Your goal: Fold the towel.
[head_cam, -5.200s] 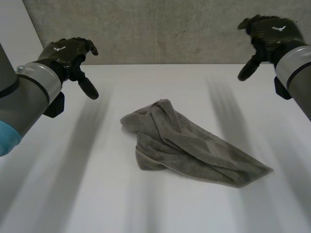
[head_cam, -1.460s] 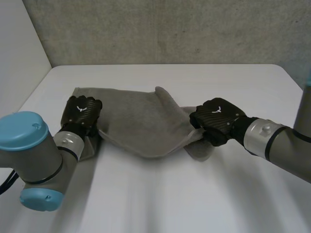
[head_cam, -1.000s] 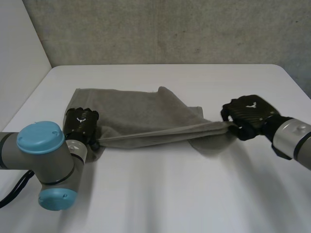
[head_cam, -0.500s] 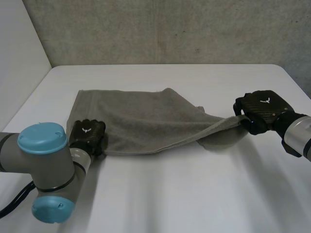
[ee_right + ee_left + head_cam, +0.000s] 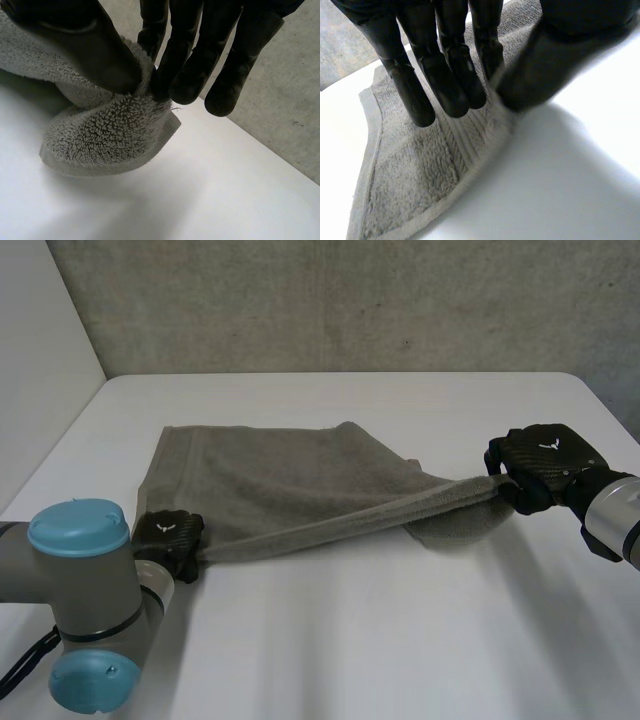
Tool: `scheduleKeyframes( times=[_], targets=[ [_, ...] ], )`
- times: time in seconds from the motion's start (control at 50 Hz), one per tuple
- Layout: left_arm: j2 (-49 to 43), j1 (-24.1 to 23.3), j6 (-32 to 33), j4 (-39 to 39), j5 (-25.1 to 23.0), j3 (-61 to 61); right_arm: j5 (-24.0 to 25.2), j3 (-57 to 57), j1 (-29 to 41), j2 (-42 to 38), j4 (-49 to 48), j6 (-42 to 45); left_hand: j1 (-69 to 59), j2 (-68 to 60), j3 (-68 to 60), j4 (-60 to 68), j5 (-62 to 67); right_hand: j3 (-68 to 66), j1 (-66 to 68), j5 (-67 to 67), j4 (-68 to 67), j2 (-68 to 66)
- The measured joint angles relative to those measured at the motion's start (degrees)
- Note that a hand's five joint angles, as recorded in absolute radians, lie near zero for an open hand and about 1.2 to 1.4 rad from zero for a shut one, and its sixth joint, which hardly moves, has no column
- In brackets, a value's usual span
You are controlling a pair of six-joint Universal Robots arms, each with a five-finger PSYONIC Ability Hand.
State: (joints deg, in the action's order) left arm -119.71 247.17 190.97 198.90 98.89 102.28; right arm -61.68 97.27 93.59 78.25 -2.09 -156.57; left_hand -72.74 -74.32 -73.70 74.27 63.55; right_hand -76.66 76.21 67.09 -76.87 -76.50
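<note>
Two corners of the grey towel (image 5: 280, 475) were in hand, and the hem between them ran as one taut, slightly raised line across the middle of the white surface (image 5: 330, 640). The left hand (image 5: 168, 538) sat toward the surface's near-left corner. Its own wrist view showed its fingers (image 5: 445, 75) pressing the towel's corner against the thumb in a firm pinch, with the towel (image 5: 405, 190) fanning out beyond the fingertips. The right hand (image 5: 540, 462) was close to the surface's right edge. In its wrist view the thumb and fingers (image 5: 190, 60) nipped a bunched corner, with a short flap of towel (image 5: 105, 140) curling below the grip.

Some five seconds before, the towel had lain in a crumpled heap at the surface's middle, with both hands lifted clear and grasping nothing. Over the last second and a half the right hand had travelled from beside the towel's middle out toward the right edge. The left hand had drawn back toward the near edge, so the slack hem had been pulled straight. The towel's far-left corner lay flat toward the surface's far-left corner, but its right part was still doubled under the stretched hem. I judged the spreading nearly done and no fold yet begun; the towel probably wanted laying flat first.
</note>
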Motion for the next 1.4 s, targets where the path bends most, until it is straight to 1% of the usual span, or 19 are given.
scheduleKeyframes(
  times=[0.04,0.14,0.24,0.28,0.34,0.4,0.46,0.54,0.6,0.68,0.74,0.84,0.9,0.98,1.08,1.2,1.28,1.34,1.4],
  targets=[
    [0.58,-0.01,0.0,0.0,-0.03,0.03,0.02,-0.02,-0.05,0.12,0.06,-0.27,-1.93,-2.08,-2.58,3.15,2.65,0.0,0.0,0.0,0.0,0.0],
    [3.41,0.28,0.19,-0.1,-0.06,0.09,0.0,-0.65,-0.31,1.55,0.44,-0.86,-1.94,-2.08,-2.58,3.38,2.76,0.0,0.0,0.0,0.0,0.0],
    [9.59,2.04,0.68,-0.51,-0.06,0.32,0.06,-2.73,-0.25,5.14,2.01,-0.99,-1.94,-2.19,-2.58,3.38,2.77,0.0,0.0,0.0,-0.01,0.0],
    [13.77,3.51,1.02,-0.98,-0.15,0.29,0.23,-4.46,-0.23,6.89,3.75,-1.0,-1.94,-2.34,-2.59,3.38,2.77,0.0,0.0,0.0,-0.02,0.0],
    [20.08,5.79,1.71,-2.07,-0.35,-0.19,0.54,-8.16,-0.25,9.32,7.51,-1.14,-1.94,-2.4,-2.66,3.39,2.77,0.0,0.0,0.0,-0.02,0.0],
    [28.48,8.5,2.77,-3.91,-0.66,-1.96,0.95,-14.47,-0.19,12.1,13.09,-1.75,-1.95,-2.63,-2.91,3.39,2.77,-0.01,0.0,0.0,-0.02,0.0],
    [34.53,10.13,3.33,-5.43,-1.36,-4.23,1.11,-20.57,-0.08,13.67,17.42,-2.44,-2.05,-2.63,-2.91,3.39,2.77,-0.07,0.0,0.0,-0.03,0.0],
    [39.1,11.4,3.55,-7.05,-3.1,-7.05,1.19,-27.46,-0.05,14.14,21.98,-2.91,-2.07,-2.7,-2.92,3.39,2.77,-0.08,0.01,0.0,-0.03,0.0],
    [40.08,12.06,3.51,-8.0,-4.82,-8.66,1.27,-31.58,-0.14,12.34,25.05,-2.75,-2.07,-2.8,-3.07,3.39,2.77,-0.08,0.01,0.0,-0.04,0.0],
    [36.93,12.99,3.41,-8.57,-6.7,-9.92,0.83,-36.05,0.3,6.4,28.32,-1.27,-2.07,-2.82,-3.09,3.47,2.77,-0.08,0.01,0.0,-0.05,0.0],
    [31.61,13.39,3.41,-8.58,-7.31,-10.62,0.06,-38.3,1.47,1.32,29.74,1.1,-2.08,-2.82,-3.09,3.65,2.77,-0.08,0.01,0.0,-0.06,0.0],
    [20.71,13.07,3.57,-8.35,-7.23,-13.47,-2.79,-41.68,4.64,-6.79,30.65,6.49,-2.1,-2.82,-3.09,3.65,2.77,-0.08,0.01,0.0,-0.06,0.0],
    [12.12,12.59,3.68,-8.22,-6.83,-18.26,-6.21,-45.54,7.39,-12.87,30.59,9.92,-2.08,-2.82,-3.09,3.65,2.77,-0.08,0.01,0.0,-0.07,0.0],
    [3.66,11.93,3.73,-8.12,-6.55,-26.47,-9.36,-51.6,9.48,-19.4,29.16,11.6,-2.12,-2.82,-3.09,3.65,2.77,-0.08,0.01,0.0,-0.08,0.0],
    [-4.18,11.35,3.51,-8.06,-6.14,-39.25,-11.39,-61.86,10.56,-26.62,24.37,11.6,-2.12,-2.82,-3.09,3.65,2.77,-0.09,0.0,0.0,-0.08,0.0],
    [-7.91,10.14,1.53,-6.92,-5.28,-54.04,-13.81,-77.25,10.68,-32.3,16.69,10.78,-2.13,-2.83,-3.11,3.63,2.77,-0.09,0.01,0.0,-0.08,0.0],
    [-5.77,8.74,-4.88,-3.71,-5.04,-62.63,-15.79,-90.02,10.66,-34.67,12.29,7.11,-2.15,-2.83,-3.11,3.63,2.87,-0.09,0.01,0.29,-0.09,0.0],
    [-3.2,8.5,-8.63,-1.91,-5.15,-62.36,-15.58,-91.82,10.63,-34.6,12.49,4.34,-2.18,-2.83,-3.11,3.63,3.32,-0.09,0.01,0.4,-0.1,0.0],
    [-1.07,8.52,-11.15,-0.31,-5.26,-59.59,-14.41,-90.84,10.6,-34.18,14.26,2.46,-2.18,-2.84,-3.11,3.63,3.36,-0.09,0.01,0.4,-0.11,0.0]
  ],
)
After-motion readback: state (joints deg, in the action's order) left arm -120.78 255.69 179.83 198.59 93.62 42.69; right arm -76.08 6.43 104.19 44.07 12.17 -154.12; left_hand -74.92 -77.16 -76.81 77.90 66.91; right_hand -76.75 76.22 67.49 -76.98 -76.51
